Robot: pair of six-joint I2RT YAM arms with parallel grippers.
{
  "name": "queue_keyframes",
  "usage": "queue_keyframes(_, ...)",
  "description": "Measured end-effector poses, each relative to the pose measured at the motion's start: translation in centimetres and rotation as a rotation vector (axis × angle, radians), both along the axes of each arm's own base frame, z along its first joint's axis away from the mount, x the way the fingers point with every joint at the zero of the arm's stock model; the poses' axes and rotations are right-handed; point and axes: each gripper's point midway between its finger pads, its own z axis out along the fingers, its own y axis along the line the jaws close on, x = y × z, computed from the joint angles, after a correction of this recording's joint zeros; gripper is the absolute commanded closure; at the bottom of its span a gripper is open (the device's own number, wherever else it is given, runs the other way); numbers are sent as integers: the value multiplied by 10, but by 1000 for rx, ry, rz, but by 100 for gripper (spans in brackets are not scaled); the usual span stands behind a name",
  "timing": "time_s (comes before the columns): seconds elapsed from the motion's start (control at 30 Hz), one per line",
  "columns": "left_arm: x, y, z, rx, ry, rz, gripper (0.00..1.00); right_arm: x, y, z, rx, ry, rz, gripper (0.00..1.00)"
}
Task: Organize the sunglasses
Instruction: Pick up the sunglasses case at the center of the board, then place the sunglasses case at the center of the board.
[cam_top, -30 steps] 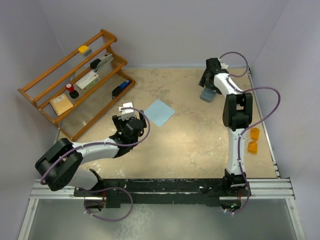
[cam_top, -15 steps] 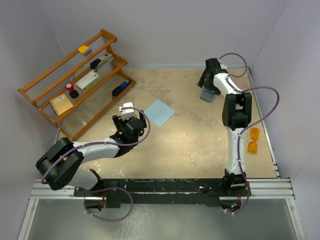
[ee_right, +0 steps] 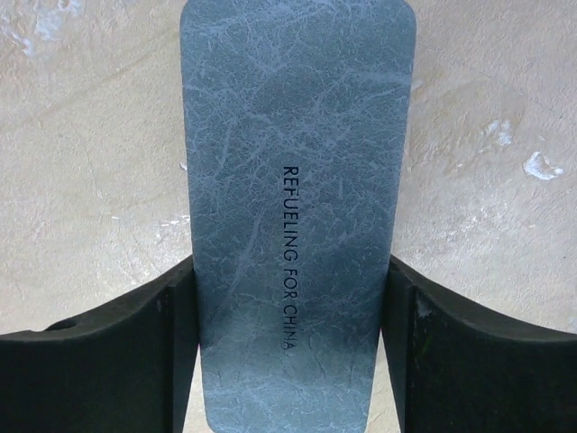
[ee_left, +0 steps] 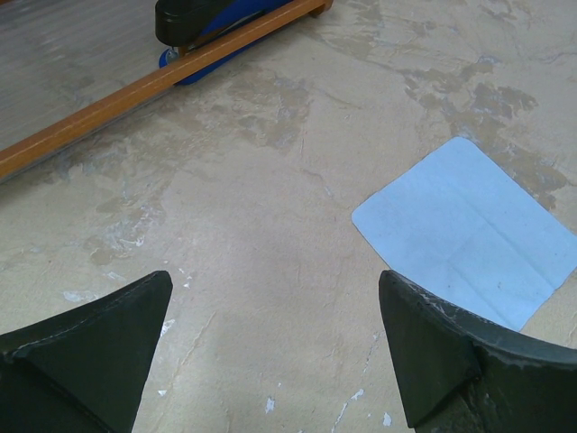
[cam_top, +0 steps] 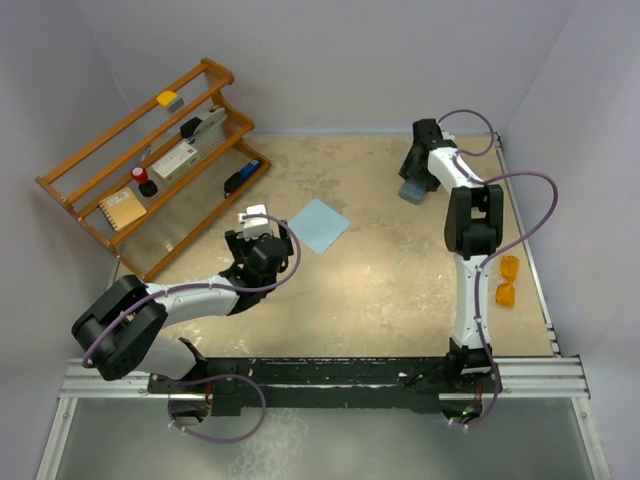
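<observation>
A grey-blue sunglasses case (cam_top: 411, 192) lies at the far right of the table. It fills the right wrist view (ee_right: 297, 180), printed "REFUELING FOR CHINA". My right gripper (cam_top: 416, 176) straddles its near end, and both fingers (ee_right: 171, 334) press against its sides. Orange sunglasses (cam_top: 507, 281) lie by the table's right edge, apart from both grippers. A light blue cloth (cam_top: 319, 224) lies mid-table and shows in the left wrist view (ee_left: 469, 234). My left gripper (cam_top: 256, 228) is open and empty (ee_left: 275, 284) just left of the cloth.
A wooden tiered rack (cam_top: 90, 195) stands at the far left with a notebook, a box, staplers and small items. A blue-and-black stapler (cam_top: 243, 176) sits at its lower right end, seen in the left wrist view (ee_left: 216, 18). Walls close in the table.
My right gripper has shifted slightly over the case's end. The left arm, the cloth and the sunglasses have not moved.
</observation>
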Motion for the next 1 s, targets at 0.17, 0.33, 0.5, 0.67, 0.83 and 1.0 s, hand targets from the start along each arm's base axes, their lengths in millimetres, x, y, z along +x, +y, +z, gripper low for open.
queue_keyframes(0.17,0,0,0,0,0,0,6,0,0,0,-3,1,10,87)
queue_keyframes(0.33,2,-2,0,1,2,0,6,1,-1,-1,-16,-2,26,100)
queue_keyframes(0.5,2,-2,0,0,2,0,6,0,1,0,-29,-15,55,100)
queue_keyframes(0.67,4,0,-1,-18,2,9,6,-16,10,2,-46,24,134,100)
queue_keyframes(0.83,8,5,-2,-37,4,24,6,-49,48,17,-29,65,285,100)
queue_keyframes(1.0,11,10,-2,-58,4,41,6,-91,108,38,-19,62,482,100)
